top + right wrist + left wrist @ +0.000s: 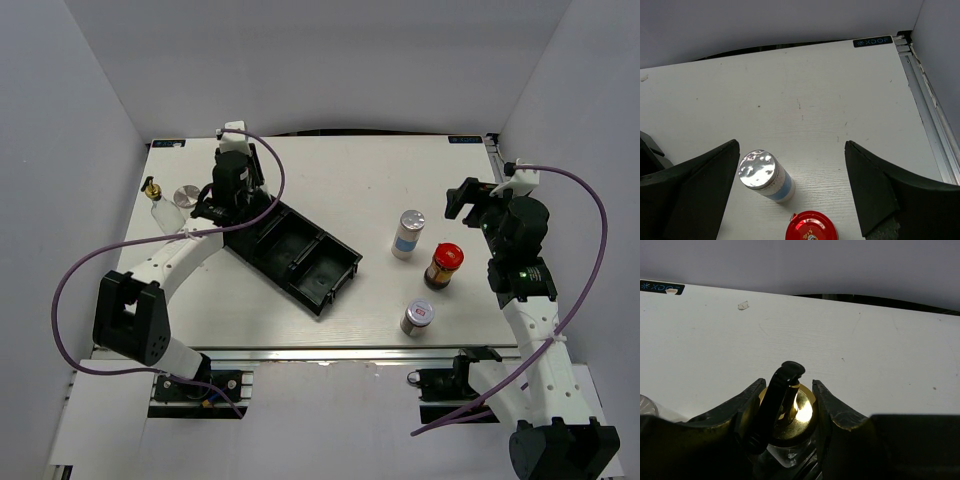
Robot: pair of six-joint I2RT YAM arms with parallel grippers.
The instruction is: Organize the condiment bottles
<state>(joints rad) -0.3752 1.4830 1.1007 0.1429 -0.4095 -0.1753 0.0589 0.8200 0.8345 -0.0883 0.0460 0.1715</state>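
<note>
My left gripper [222, 205] hangs over the far-left end of the black tray [345, 270]. In the left wrist view it [788, 385] is shut on a clear glass bottle's gold spout cap [802, 415], which has a black lever. A second gold-capped bottle [153, 196] and a silver-lidded jar [186, 196] stand left of the tray. My right gripper [462, 203] is open and empty [791, 145] above the table. A silver-lidded, blue-labelled jar [408, 233] [762, 174], a red-lidded jar [444, 265] [811, 227] and another silver-lidded jar [418, 316] stand on the right.
The tray lies diagonally, and its two nearer compartments hold nothing. The table's metal right edge [927, 95] runs close to my right gripper. Grey walls enclose the table at the back and sides.
</note>
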